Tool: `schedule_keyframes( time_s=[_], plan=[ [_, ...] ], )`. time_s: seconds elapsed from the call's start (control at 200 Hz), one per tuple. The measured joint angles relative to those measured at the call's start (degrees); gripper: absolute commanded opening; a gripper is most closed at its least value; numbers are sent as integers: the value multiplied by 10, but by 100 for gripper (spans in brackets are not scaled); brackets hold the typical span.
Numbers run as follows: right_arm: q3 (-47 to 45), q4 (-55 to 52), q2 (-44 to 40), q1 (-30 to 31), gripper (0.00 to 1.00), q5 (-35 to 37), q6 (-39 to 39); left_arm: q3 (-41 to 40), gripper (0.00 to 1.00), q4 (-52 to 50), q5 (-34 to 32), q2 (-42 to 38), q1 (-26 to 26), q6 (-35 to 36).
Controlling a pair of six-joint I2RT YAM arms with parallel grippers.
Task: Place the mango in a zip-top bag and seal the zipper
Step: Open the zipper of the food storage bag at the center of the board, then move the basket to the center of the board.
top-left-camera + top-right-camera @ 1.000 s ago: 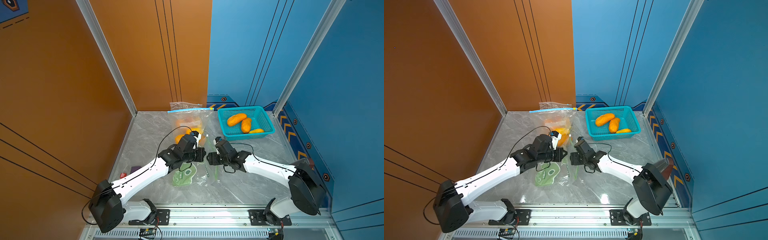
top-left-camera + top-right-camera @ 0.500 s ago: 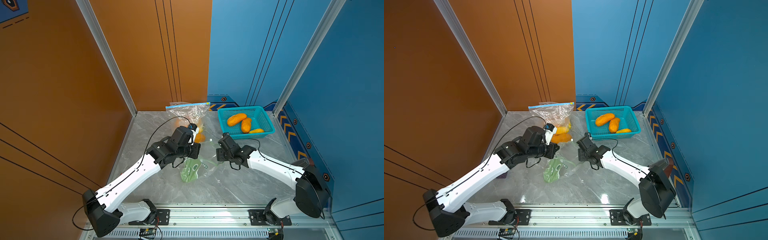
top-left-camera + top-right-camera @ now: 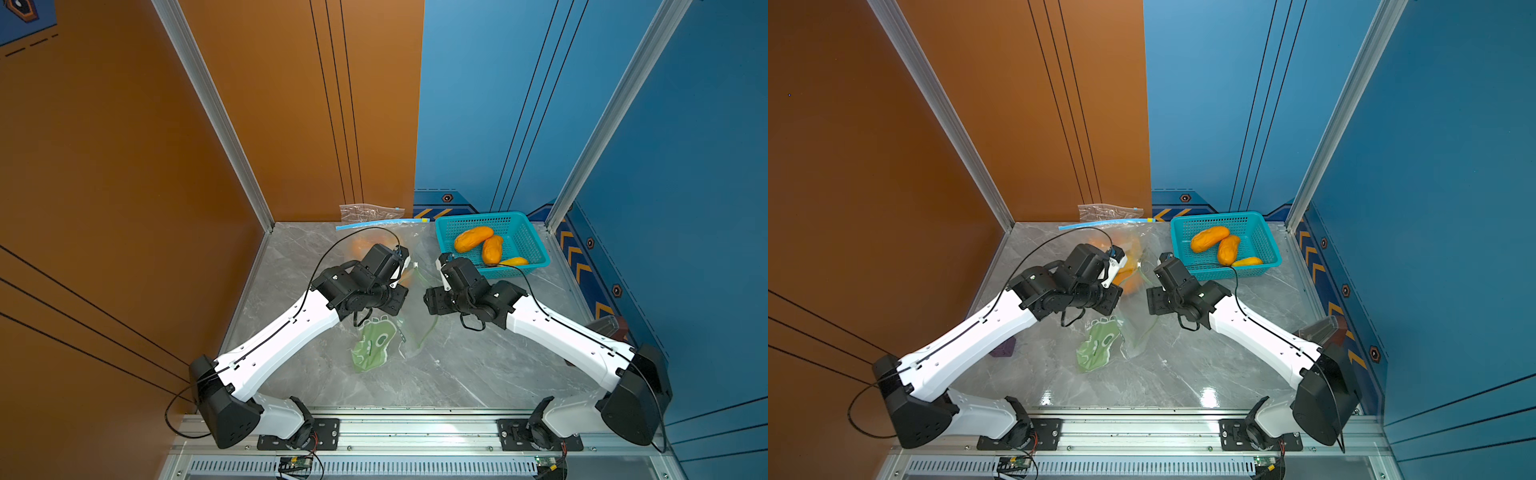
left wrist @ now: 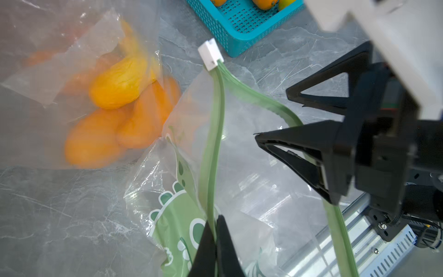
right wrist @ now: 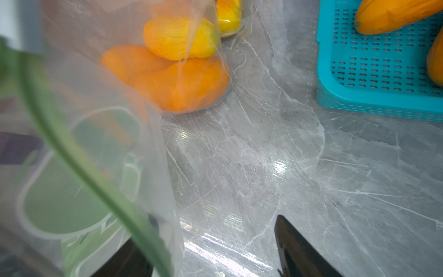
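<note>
Three mangoes point(image 3: 473, 239) lie loose in the teal basket point(image 3: 478, 216), touching one another. The one green-zip bag point(image 3: 376, 347) hangs over the marble table point(image 3: 457, 374), on the left-arm side of that basket and nearer the arms' bases. Its mouth gapes, and the white slider point(image 4: 211, 54) sits at the end of the track nearest the basket. The left gripper point(image 4: 215, 223) is pinched tight on one green lip of the bag. The right gripper point(image 4: 271, 115) stands wide apart with nothing clamped, the other lip running past behind its lower finger. Against a second ago, the right gripper has come nearer the basket. Against half a second ago, the blue zip strip point(image 3: 374, 225) of the clear bag point(image 3: 365, 212) has dropped lower. That second bag slumps beside the basket on the left-arm side, its top against the back wall, with at least three bagged mangoes point(image 4: 117, 86) inside; I can't count them any surer through the plastic. So: two arms, two bags, one basket, and one small purple thing point(image 3: 1003, 347) well away from the basket, half hidden beside the left arm.
</note>
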Motion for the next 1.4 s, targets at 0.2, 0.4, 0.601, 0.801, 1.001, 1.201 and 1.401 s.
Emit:
schedule_keyframes(
  time_s=[0.2,0.4,0.601,0.801,1.001,1.201,1.401],
  plan=[
    [2,-7,-83,-51,77,-31,-6,12,0,-3,-10,16,0,0],
    [62,-23,-42,-171,64,-59,-35,18,0,-3,-16,19,0,0],
    [199,-55,170,-239,62,-111,-90,18,0,-2,-17,20,0,-3],
    [356,-97,355,-242,61,-147,-128,13,0,4,-17,16,3,-13],
    [436,-132,439,-228,51,-147,-151,8,0,15,-14,13,3,-17],
    [434,-160,453,-215,27,-140,-162,3,0,24,-9,12,4,-18],
    [419,-162,434,-183,15,-94,-149,-1,0,26,-6,10,7,-22]
  ],
)
